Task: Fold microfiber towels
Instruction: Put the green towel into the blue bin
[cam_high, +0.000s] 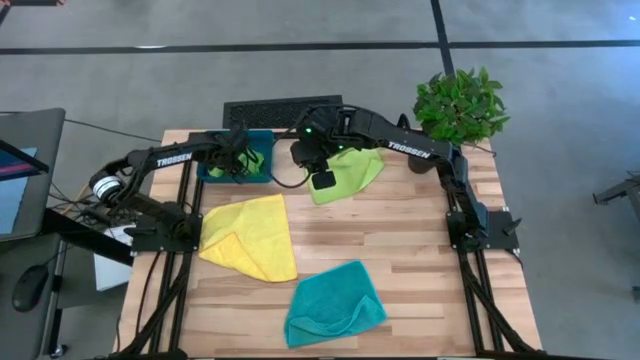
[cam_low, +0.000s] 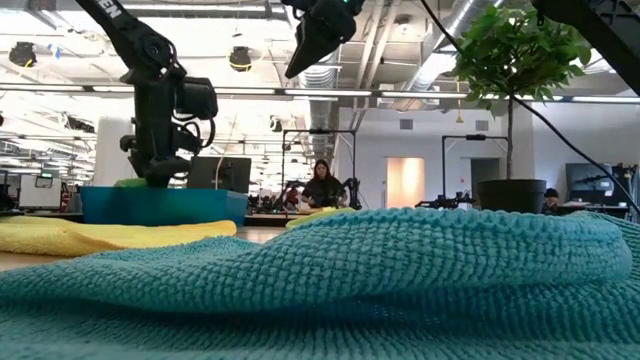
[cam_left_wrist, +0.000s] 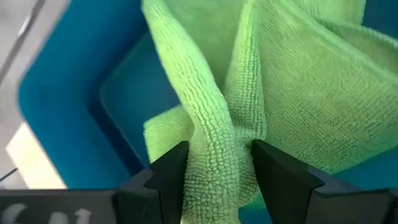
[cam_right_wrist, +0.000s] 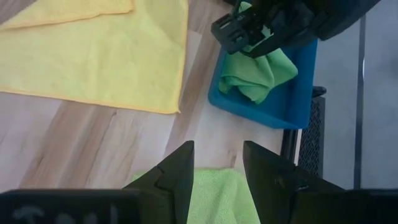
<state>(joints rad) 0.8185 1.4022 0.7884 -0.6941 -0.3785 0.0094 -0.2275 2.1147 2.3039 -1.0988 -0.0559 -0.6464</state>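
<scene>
left gripper (cam_left_wrist: 214, 177) part open around a bunched lime towel (cam_left_wrist: 273, 93) inside the tray (cam_left_wrist: 68, 106) | fold ran straight ahead between its fingers | right gripper (cam_right_wrist: 214, 171) empty, parted, above second lime towel (cam_right_wrist: 217, 193)

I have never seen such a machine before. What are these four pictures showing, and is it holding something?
This is a robot with two dark arms at a wooden table; each arm ends in a two-finger hand. One camera looks straight down, one looks level across the tabletop, and one sits on each wrist.

On the table lie a yellow towel, a teal towel and a green towel. A blue tray at the back holds a second green towel.

The left hand is down in the tray, its fingers parted around a fold of that towel. The right hand hangs open above the green towel on the table and holds nothing. A potted plant stands at the corner.
</scene>
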